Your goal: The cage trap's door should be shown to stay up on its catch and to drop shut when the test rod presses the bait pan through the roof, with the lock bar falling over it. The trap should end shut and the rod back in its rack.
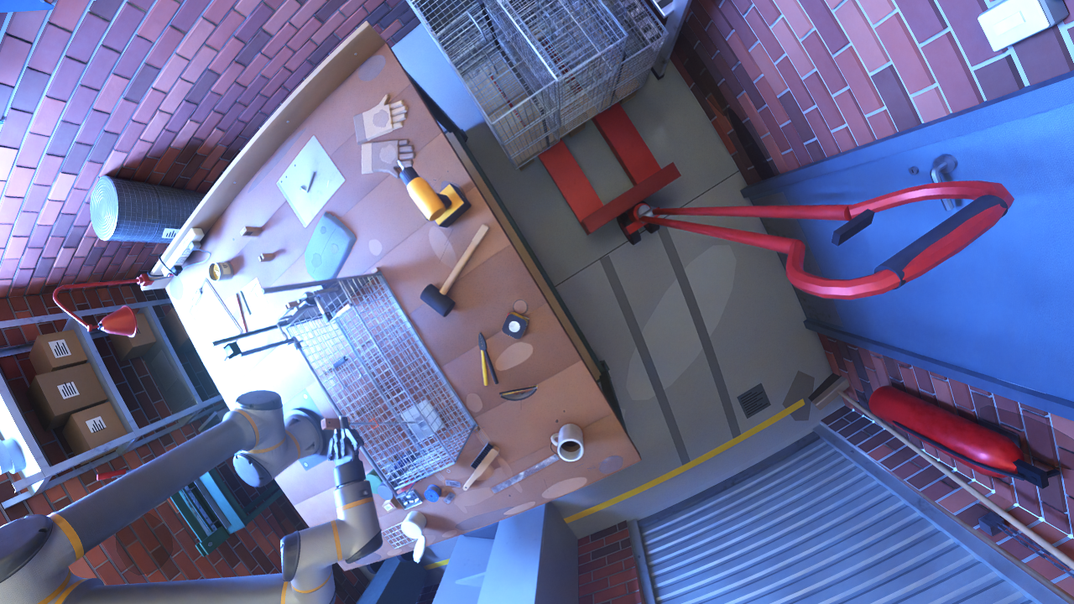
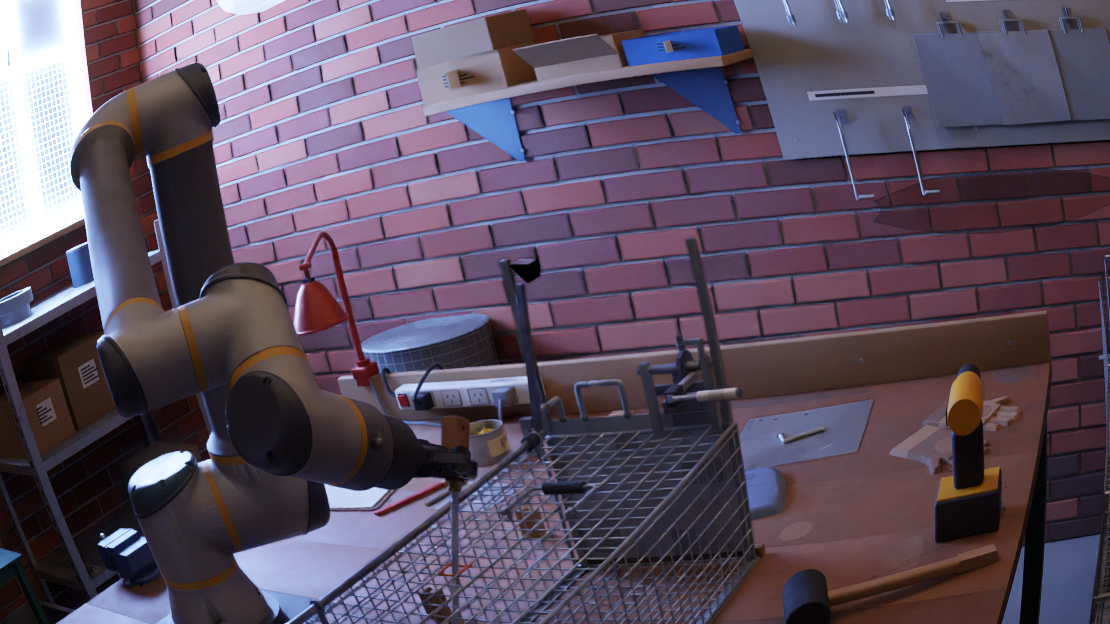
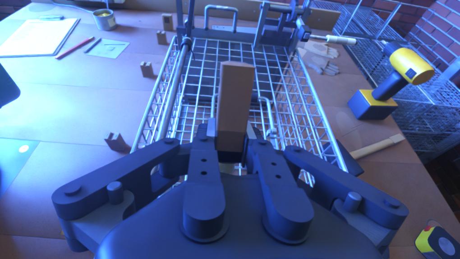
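Note:
The test rod [image 2: 454,497] stands upright through the roof of the wire cage trap [image 2: 559,520], near the trap's rear end. Its lower tip reaches down into the cage; the bait pan under it is hard to make out. The rod's wooden handle [image 3: 234,106] is held in my gripper [image 3: 231,141], which is closed on it. The trap [image 1: 379,372] lies lengthways in the middle of the bench. At its far end two tall guide posts [image 2: 702,310] rise above the roof, beside a lever with a pale grip [image 2: 702,395]. I cannot tell the door's position.
A small tin [image 3: 105,18] sits at the back of the bench near a clipboard [image 3: 37,37] and small wooden blocks [image 3: 146,69]. A yellow drill [image 3: 394,82], a mallet [image 1: 453,272], gloves [image 1: 381,135] and a mug [image 1: 568,442] lie right of the trap.

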